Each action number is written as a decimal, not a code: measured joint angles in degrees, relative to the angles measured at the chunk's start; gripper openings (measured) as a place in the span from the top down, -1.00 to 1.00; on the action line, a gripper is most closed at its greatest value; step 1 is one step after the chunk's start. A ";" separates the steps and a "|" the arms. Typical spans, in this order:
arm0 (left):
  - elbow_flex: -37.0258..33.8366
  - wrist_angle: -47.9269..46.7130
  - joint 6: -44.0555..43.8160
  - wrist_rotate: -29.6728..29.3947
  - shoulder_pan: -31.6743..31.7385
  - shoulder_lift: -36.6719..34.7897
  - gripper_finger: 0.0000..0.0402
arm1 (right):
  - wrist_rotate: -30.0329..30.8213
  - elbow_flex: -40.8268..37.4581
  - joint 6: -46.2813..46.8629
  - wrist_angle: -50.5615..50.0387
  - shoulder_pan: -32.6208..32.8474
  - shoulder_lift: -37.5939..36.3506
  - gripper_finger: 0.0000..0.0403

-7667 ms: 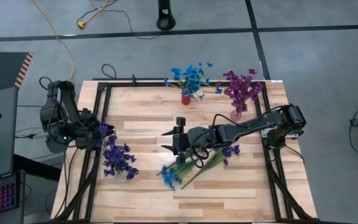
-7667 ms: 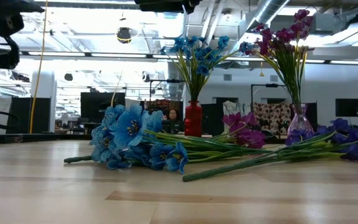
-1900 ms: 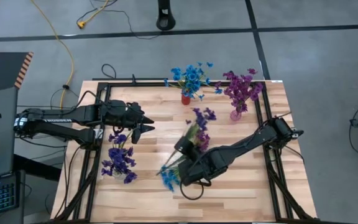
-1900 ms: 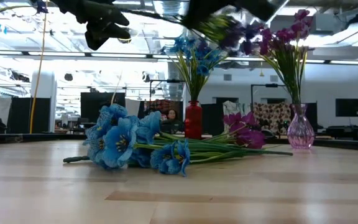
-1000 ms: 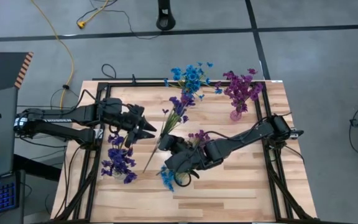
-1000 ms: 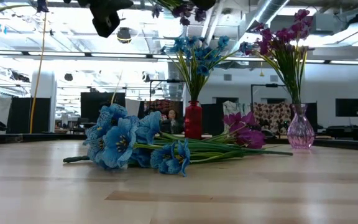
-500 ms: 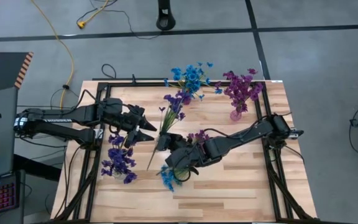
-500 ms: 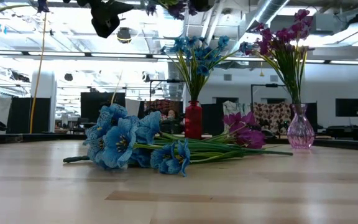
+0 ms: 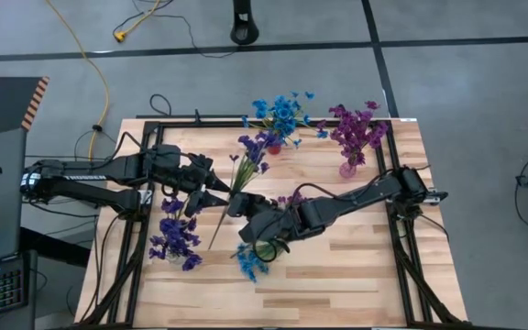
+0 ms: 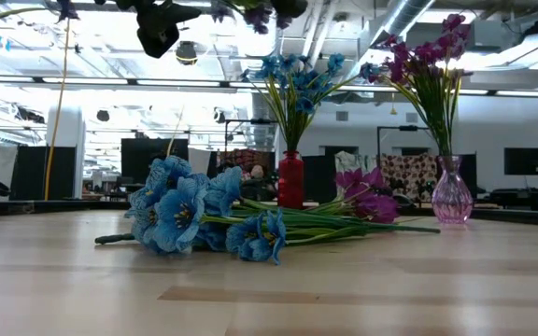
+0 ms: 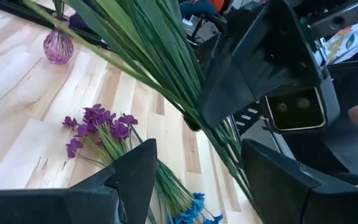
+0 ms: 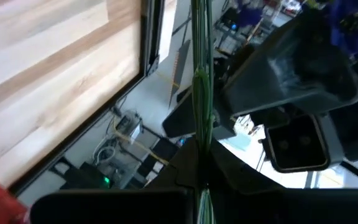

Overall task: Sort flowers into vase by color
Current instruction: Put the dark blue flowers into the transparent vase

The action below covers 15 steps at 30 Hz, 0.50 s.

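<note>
Wooden planks of the counter [image 9: 337,275] carry the sorting job, which looks roughly two-thirds done. Nearest the front edge, a loose bunch of bright blue flowers [image 9: 248,262] lies flat with a few magenta flowers [image 10: 361,198] beside it; these are unsorted. To the left, the dark violet bouquet [image 9: 174,240] stands in its vase near the front-left corner.

Mid-counter, the right gripper [image 9: 237,205] is clamped tight on the stems of a violet bunch [image 9: 248,149], held aloft with the blossoms pointing toward the far edge. The left gripper [image 9: 216,190] is just beside those stems, its fingers [image 11: 132,177] spread wide on either side and gripping nothing; this reads as a handover in progress, with the violet bunch probably bound for the violet bouquet.

Farther back, the red vase [image 9: 273,145] holds blue blossoms and the clear pink vase [image 9: 347,169] holds magenta ones. Left to do, by my judgement: pass and place the violet bunch, then the loose blue and magenta stems.
</note>
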 joint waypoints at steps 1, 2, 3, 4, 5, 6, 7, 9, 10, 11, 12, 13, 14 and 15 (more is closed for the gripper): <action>0.00 0.00 -0.36 -0.01 0.00 0.00 -0.11 | -0.61 0.00 -0.01 0.32 -0.23 0.00 0.77; 0.00 0.00 -0.73 0.00 0.00 0.00 -0.11 | -1.09 0.00 -0.01 0.70 -0.47 0.00 0.77; 0.00 0.02 -0.89 0.07 0.00 0.00 -0.11 | -1.48 0.00 -0.02 0.94 -0.74 0.00 0.77; 0.00 0.04 -0.90 0.22 0.00 0.00 -0.10 | -1.73 0.00 -0.01 1.23 -1.00 0.00 0.77; 0.00 0.05 -0.90 0.30 0.00 0.00 -0.10 | -2.01 0.00 -0.04 1.29 -1.26 0.00 0.77; 0.00 0.00 -0.93 0.41 -0.02 0.00 -0.10 | -2.01 0.00 -0.04 1.23 -1.55 0.00 0.77; 0.00 0.01 -0.94 0.59 -0.02 0.02 -0.10 | -2.01 0.00 -0.02 1.28 -1.89 0.00 0.77; 0.00 0.03 -0.95 0.72 -0.02 0.00 -0.10 | -2.01 0.00 0.00 1.26 -2.28 0.00 0.77; 0.00 0.02 -0.95 0.72 -0.02 0.02 -0.10 | -2.01 0.00 0.00 1.25 -2.54 0.00 0.77; 0.00 0.02 -0.97 0.72 -0.02 0.00 -0.10 | -2.01 0.00 0.01 1.21 -2.68 0.00 0.77; 0.00 0.02 -0.99 0.69 -0.02 0.02 -0.10 | -1.98 0.00 0.01 1.21 -2.81 0.00 0.77; 0.00 0.02 -0.99 0.41 -0.02 0.00 -0.10 | -2.01 0.00 0.01 1.22 -2.97 0.00 0.77; 0.00 0.04 -1.04 0.11 -0.02 0.01 -0.10 | -1.99 0.00 0.03 1.24 -3.01 0.00 0.77; 0.00 0.01 -1.06 0.05 -0.02 0.02 -0.10 | -2.01 0.00 0.03 1.23 -3.01 0.00 0.77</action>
